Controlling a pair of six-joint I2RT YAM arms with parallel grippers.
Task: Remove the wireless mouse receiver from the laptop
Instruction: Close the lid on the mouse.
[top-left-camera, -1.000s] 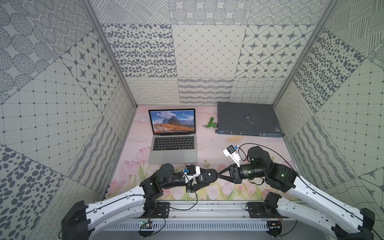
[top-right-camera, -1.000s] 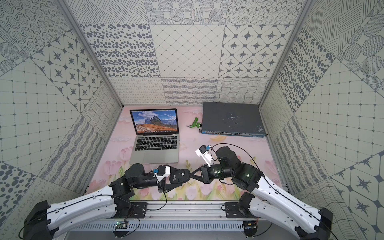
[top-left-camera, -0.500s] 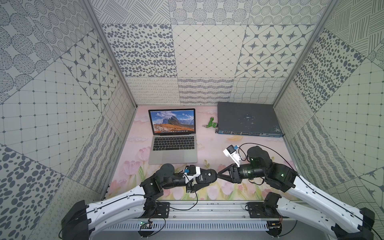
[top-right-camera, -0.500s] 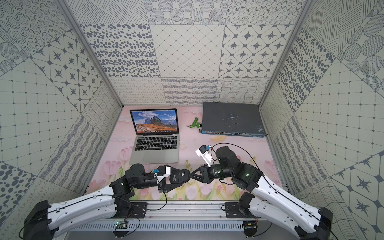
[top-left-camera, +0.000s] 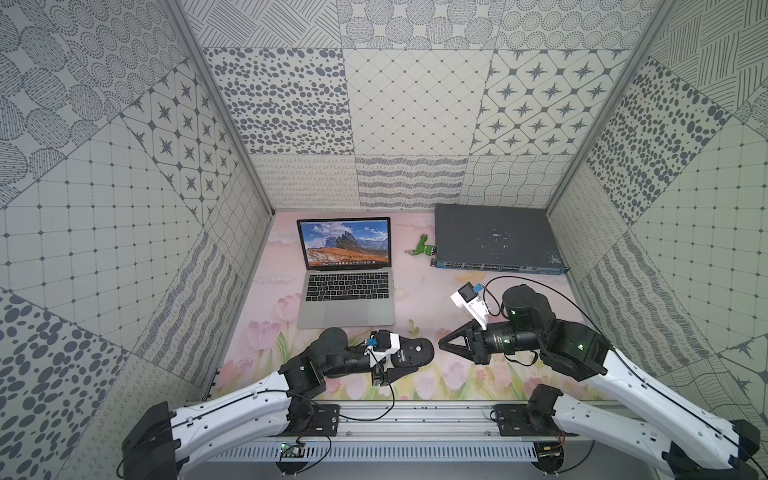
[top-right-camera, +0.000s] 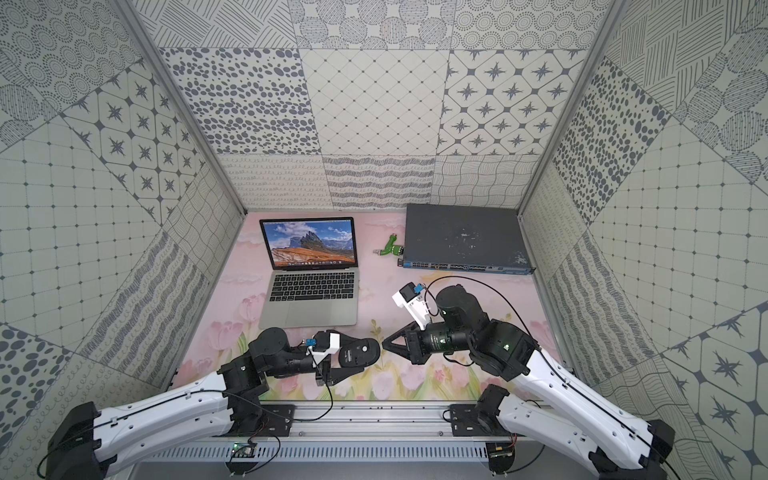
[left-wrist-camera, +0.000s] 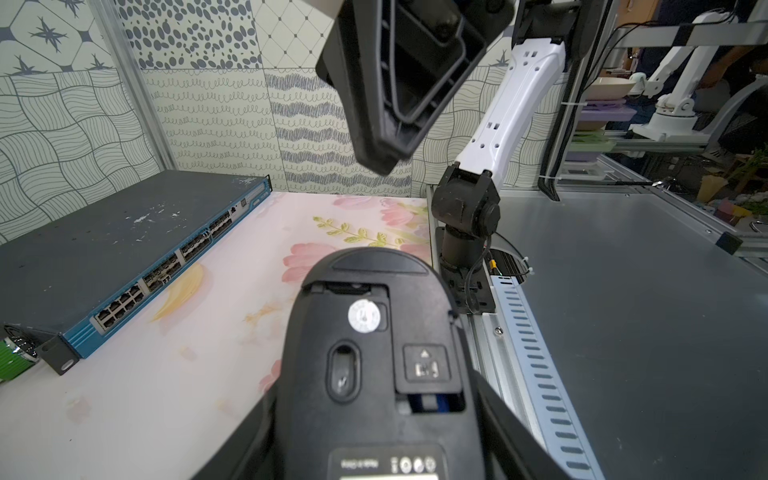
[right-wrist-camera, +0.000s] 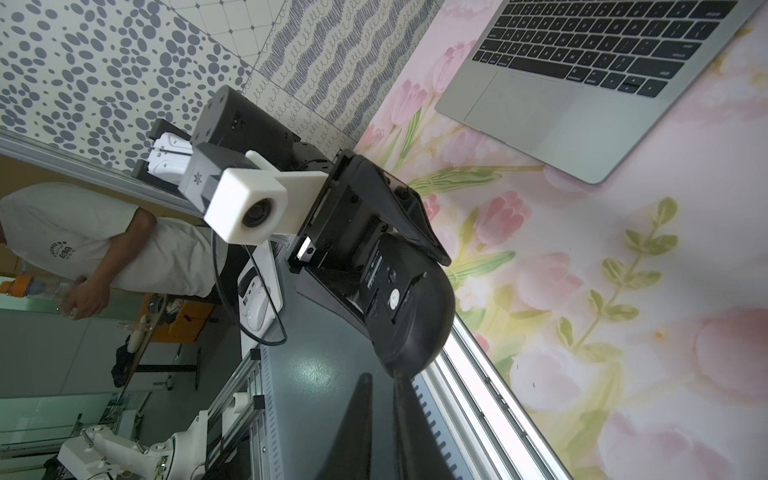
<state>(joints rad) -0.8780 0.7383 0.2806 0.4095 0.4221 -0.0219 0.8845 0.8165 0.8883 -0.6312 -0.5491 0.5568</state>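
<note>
The laptop (top-left-camera: 347, 309) (top-right-camera: 309, 309) lies open at the back left, and its front corner shows in the right wrist view (right-wrist-camera: 540, 112). No wireless mouse receiver shows at its edges. My left gripper (top-left-camera: 409, 360) (left-wrist-camera: 374, 415) is shut on a black mouse (top-left-camera: 411, 352) (top-right-camera: 359, 351) (left-wrist-camera: 374, 353), held underside up. A small open slot (left-wrist-camera: 432, 403) on that underside shows blue inside; what sits in it I cannot tell. My right gripper (top-left-camera: 441, 345) (right-wrist-camera: 382, 382) is shut and holds nothing. It points at the mouse's (right-wrist-camera: 411, 307) free end, a short gap away.
A dark grey network switch (top-left-camera: 494, 241) (left-wrist-camera: 124, 241) lies at the back right, with a green USB stick (top-left-camera: 424, 248) beside it. Patterned walls close in three sides. The metal rail (top-left-camera: 374, 415) runs along the front edge.
The right gripper's jaws stood slightly apart half a second ago and are together now. The left arm and the held mouse have stayed in place; the right arm has risen a little.
</note>
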